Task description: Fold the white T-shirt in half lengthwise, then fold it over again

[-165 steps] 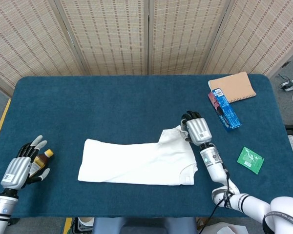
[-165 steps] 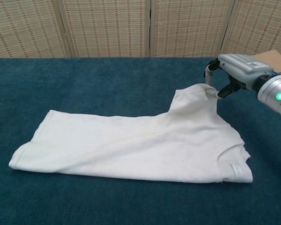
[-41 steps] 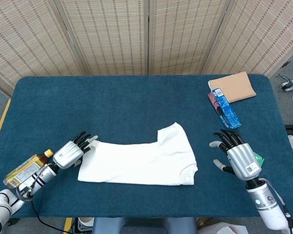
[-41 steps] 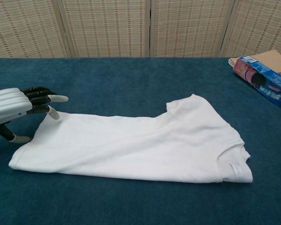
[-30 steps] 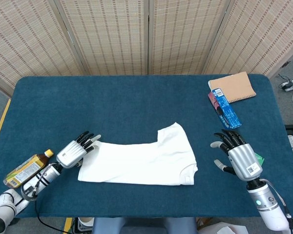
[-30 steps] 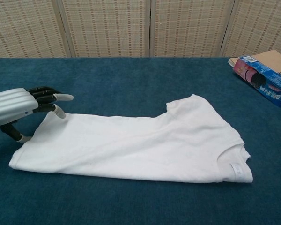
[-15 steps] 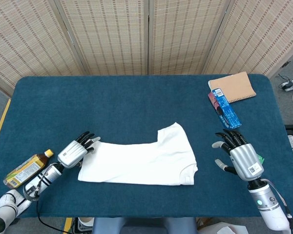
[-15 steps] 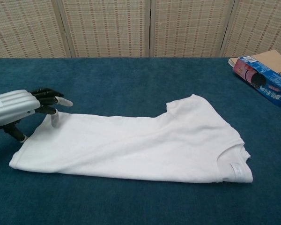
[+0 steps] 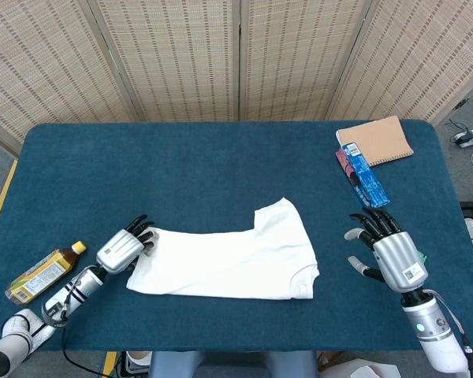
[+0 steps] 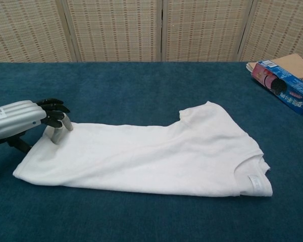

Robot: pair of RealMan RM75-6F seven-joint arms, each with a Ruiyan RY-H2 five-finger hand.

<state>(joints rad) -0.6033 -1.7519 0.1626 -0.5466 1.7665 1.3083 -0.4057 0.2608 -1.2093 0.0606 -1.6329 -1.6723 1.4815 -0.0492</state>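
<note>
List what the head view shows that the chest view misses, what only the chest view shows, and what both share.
Head view only: the right robot hand, open above the table, a bottle at the left edge, and a green packet mostly hidden behind that hand. Chest view only: nothing extra. Both: the white T-shirt, the left robot hand at its left end, the blue box and the notebook.

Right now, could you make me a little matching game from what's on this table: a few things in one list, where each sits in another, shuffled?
Things:
1. white T-shirt
2. bottle
3. notebook
4. left robot hand

Places:
A. far right corner of the table
B. at the shirt's left end, fingers on the cloth
C. middle of the table, lying flat
D. near the left edge of the table, on its side

Pairs: 1-C, 2-D, 3-A, 4-B
</note>
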